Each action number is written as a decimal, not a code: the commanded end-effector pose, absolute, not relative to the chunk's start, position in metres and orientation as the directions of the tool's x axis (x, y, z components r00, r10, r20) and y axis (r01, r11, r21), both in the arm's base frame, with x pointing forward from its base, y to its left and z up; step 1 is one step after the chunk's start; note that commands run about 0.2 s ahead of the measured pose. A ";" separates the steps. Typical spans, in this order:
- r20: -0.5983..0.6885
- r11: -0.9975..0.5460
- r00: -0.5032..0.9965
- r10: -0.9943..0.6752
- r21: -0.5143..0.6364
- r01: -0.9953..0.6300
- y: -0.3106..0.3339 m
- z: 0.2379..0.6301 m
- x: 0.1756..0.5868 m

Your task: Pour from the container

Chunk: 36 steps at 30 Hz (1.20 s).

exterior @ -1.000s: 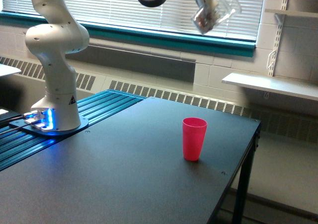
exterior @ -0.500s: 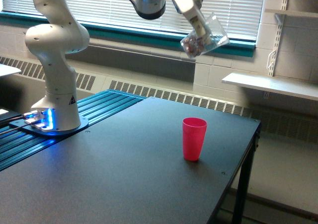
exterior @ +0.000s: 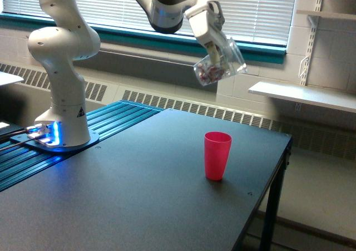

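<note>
**Fingers clamp the clear container, tilted high over the desk**

Fingers (exterior: 218, 55) pinch our clear container (exterior: 221, 67), holding it tipped in the air with its base down toward 8 o'clock and its mouth up toward 2 o'clock. We see small dark bits gathered in the low end. Below it, at roughly 6 o'clock and well apart, the pink cup (exterior: 217, 155) stands upright on the dark desk (exterior: 128, 195). Our arm's white base (exterior: 64, 95) sits at 9 o'clock of the cup.
</note>
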<state>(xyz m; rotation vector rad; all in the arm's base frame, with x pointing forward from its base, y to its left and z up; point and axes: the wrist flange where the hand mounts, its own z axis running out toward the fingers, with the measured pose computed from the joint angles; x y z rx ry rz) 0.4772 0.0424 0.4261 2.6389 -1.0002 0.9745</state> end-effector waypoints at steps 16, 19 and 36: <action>0.633 -0.757 0.587 -0.506 0.001 -0.653 0.066 0.360 0.463; 0.619 -0.740 0.577 -0.532 -0.009 -0.672 0.067 0.353 0.461; 0.539 -0.579 0.469 -0.700 -0.045 -0.814 0.076 0.324 0.461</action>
